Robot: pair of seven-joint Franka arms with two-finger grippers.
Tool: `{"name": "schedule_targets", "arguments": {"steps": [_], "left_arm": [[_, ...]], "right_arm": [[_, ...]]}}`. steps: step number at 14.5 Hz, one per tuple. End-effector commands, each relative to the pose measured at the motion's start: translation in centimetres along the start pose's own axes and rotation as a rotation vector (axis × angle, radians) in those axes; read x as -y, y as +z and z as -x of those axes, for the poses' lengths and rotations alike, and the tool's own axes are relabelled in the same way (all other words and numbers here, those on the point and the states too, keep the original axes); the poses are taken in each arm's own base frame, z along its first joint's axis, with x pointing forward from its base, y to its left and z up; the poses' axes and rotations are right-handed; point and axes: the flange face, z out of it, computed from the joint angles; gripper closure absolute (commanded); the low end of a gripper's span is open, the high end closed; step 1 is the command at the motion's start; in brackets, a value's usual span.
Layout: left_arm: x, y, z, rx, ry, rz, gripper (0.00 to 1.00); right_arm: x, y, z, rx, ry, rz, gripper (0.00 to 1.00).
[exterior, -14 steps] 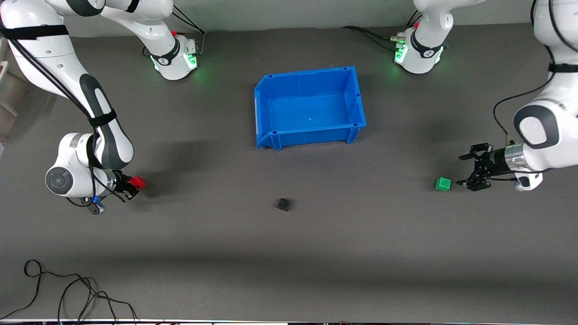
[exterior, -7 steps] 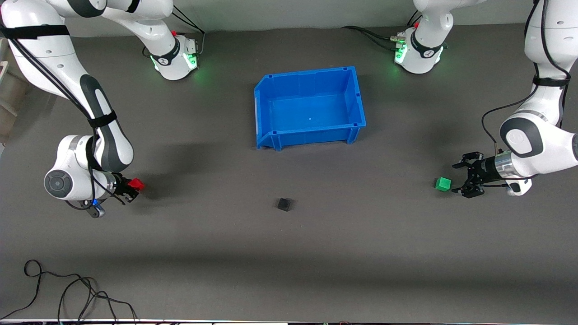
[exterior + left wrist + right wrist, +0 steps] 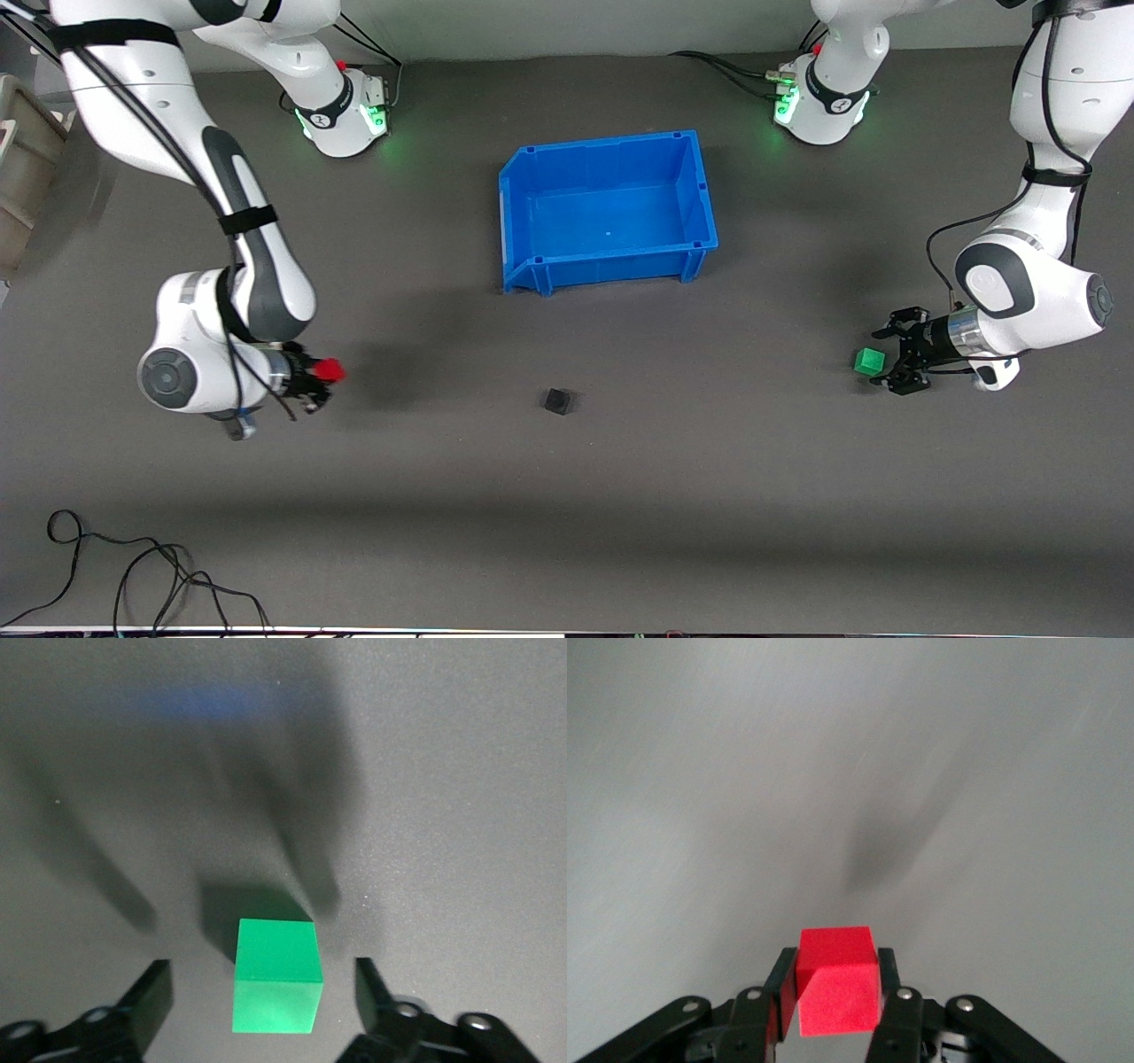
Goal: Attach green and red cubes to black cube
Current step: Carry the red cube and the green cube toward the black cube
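Where cables trail, dark table [image 3: 709, 461].

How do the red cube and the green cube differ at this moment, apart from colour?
The red cube is clamped in the right gripper and carried above the table; the green cube sits on the table, ungripped. The left gripper is open, its fingers either side of the green cube with gaps showing, whereas the right gripper's fingers press the red cube's sides. Both are small plain cubes that look alike in size.

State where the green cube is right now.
The green cube sits on the table at the left arm's end, between the open fingers of the left tool.
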Motion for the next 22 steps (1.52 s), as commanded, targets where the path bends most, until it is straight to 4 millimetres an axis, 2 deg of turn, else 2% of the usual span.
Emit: {"name": "schedule_targets", "arguments": {"steps": [1, 2, 3, 4, 5, 7, 9, 11, 13, 14, 15, 16, 17, 20, 22], "left_arm": [[-0.1, -0.7, -0.4, 0.007, 0.005, 0.019, 0.58], [-0.1, -0.9, -0.6, 0.007, 0.003, 0.021, 0.58], [-0.1, -0.9, -0.6, 0.007, 0.003, 0.021, 0.68], [-0.1, -0.8, -0.6, 0.007, 0.003, 0.021, 0.73], [-0.1, -0.9, -0.6, 0.008, 0.001, 0.022, 0.73], [-0.2, -1.1, -0.5, 0.008, 0.000, 0.025, 0.80], [-1.0, -2.0, -0.4, 0.006, -0.013, 0.040, 0.81], [-3.2, -3.7, 0.6, 0.032, -0.055, 0.048, 0.81], [-5.6, -5.6, 1.8, 0.040, -0.109, 0.068, 0.81], [-7.0, -5.9, 3.1, 0.043, -0.137, 0.070, 0.81], [-8.4, -6.1, 4.7, 0.040, -0.152, 0.077, 0.81], [-9.6, -6.1, 6.3, 0.040, -0.171, 0.083, 0.81], [-10.6, -6.0, 7.5, 0.038, -0.197, 0.087, 0.81], [-13.3, -4.8, 11.6, 0.040, -0.218, 0.092, 0.81], [-14.3, -3.4, 14.7, 0.045, -0.223, 0.083, 0.81]], "right_arm": [[5.3, 0.2, 4.2, 0.062, 0.127, -0.049, 0.65], [7.2, 0.7, 6.1, 0.054, 0.174, -0.062, 0.65], [8.9, 1.7, 8.2, 0.042, 0.216, -0.063, 0.66], [10.7, 2.2, 10.1, 0.033, 0.261, -0.083, 0.68], [12.4, 2.6, 11.5, 0.030, 0.315, -0.120, 0.68], [14.7, 4.2, 15.1, 0.027, 0.424, -0.192, 0.69], [16.0, 5.2, 17.5, 0.039, 0.495, -0.289, 0.70], [16.6, 5.9, 20.0, 0.050, 0.527, -0.331, 0.71], [16.8, 6.3, 21.5, 0.058, 0.531, -0.331, 0.72], [16.7, 6.2, 21.7, 0.056, 0.527, -0.328, 0.72], [16.7, 6.6, 22.8, 0.055, 0.514, -0.322, 0.72], [16.5, 7.4, 24.7, 0.053, 0.492, -0.309, 0.72], [16.4, 7.8, 25.3, 0.051, 0.487, -0.305, 0.72], [16.4, 7.9, 25.5, 0.052, 0.485, -0.303, 0.72], [16.4, 7.9, 25.5, 0.052, 0.485, -0.303, 0.72]]}}
